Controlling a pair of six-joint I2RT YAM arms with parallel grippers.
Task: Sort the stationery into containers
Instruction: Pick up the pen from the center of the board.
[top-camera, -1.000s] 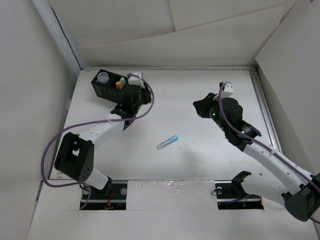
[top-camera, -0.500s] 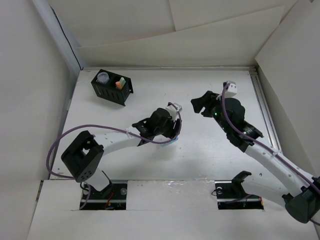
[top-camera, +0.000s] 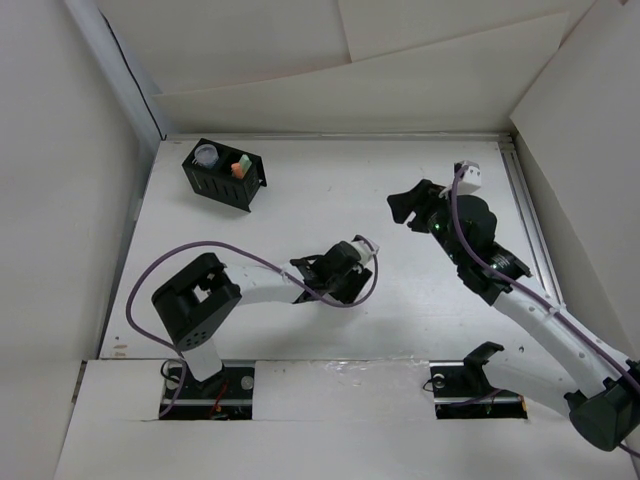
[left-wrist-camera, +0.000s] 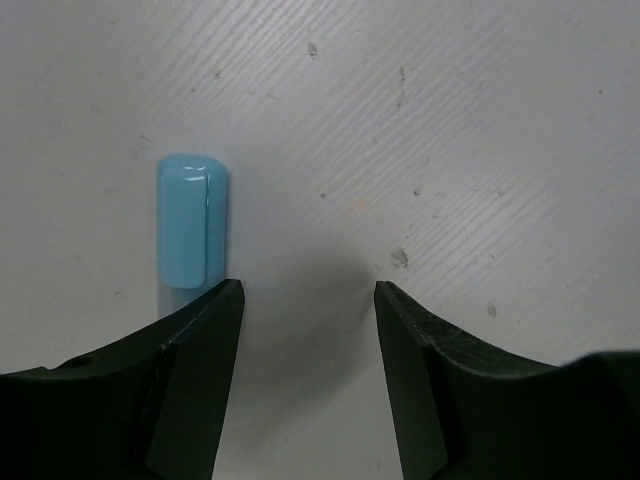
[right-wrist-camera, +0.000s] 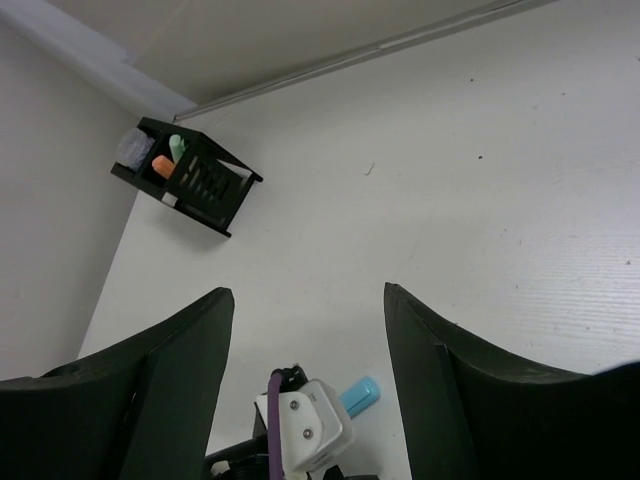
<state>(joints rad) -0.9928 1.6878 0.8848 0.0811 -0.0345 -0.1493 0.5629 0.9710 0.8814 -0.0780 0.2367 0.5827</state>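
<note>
The blue highlighter (left-wrist-camera: 192, 222) lies on the white table; its cap also shows in the right wrist view (right-wrist-camera: 360, 396). My left gripper (left-wrist-camera: 308, 290) is open and low over the table. Its left finger (left-wrist-camera: 200, 340) is right at the pen's near end, and only bare table lies between the jaws. From above, the left gripper (top-camera: 336, 277) covers the pen. The black mesh organiser (top-camera: 224, 174) at the far left holds a greyish roll (top-camera: 205, 153), an orange highlighter (top-camera: 238, 170) and a green one (top-camera: 243, 158). My right gripper (top-camera: 405, 208) is open and empty, above the table.
White walls close the table at the back and both sides. A metal rail (top-camera: 528, 215) runs along the right edge. The left arm's purple cable (top-camera: 215, 248) loops over the near left. The organiser also shows in the right wrist view (right-wrist-camera: 190, 175).
The left arm has swung from the organiser to the table's middle and come down over the blue highlighter. The right gripper has shifted slightly.
</note>
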